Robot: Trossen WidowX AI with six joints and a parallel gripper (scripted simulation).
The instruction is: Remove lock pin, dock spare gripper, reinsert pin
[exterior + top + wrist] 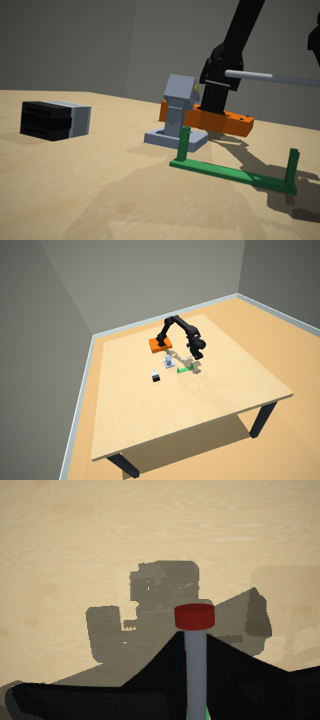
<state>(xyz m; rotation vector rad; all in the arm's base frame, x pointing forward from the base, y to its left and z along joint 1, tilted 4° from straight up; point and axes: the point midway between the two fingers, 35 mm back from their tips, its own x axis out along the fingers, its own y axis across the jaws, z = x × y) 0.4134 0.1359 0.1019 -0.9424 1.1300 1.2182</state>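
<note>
My gripper [195,357] [188,639] is shut on the lock pin [186,358] [248,75] [196,652], a thin grey rod with a red head [194,617]. The pin is held roughly level in the air, clear of the mount, its free end pointing toward the mount's side. The fingertips are out of frame in the exterior view. The grey mount [169,365] [175,86] stands upright on its square base, its angled socket block on top. The spare gripper [155,376] [46,120], a black and light grey block, lies on the table apart from the mount.
A green rack [185,369] [219,172] with two upright posts stands on the table in front of the mount, below and near the held pin. The orange arm base [156,345] [211,122] is behind the mount.
</note>
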